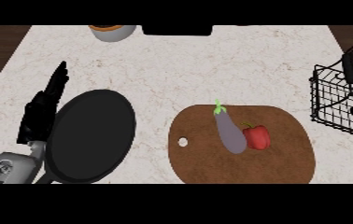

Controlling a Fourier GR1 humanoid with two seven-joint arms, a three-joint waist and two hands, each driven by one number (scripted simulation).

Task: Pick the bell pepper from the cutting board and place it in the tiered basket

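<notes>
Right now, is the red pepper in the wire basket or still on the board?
Still on the board: the bell pepper lies on the cutting board beside the eggplant, apart from the tiered basket.

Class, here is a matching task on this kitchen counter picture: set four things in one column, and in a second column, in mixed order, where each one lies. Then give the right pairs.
Things:
1. bell pepper
2. eggplant
3. tiered basket
4. left hand

Places:
A. at the view's left edge, beside the black round pan
B. at the counter's right edge
C. on the cutting board, right of the purple vegetable
D. on the cutting board, left of the red vegetable

Pairs: 1-C, 2-D, 3-B, 4-A
</notes>
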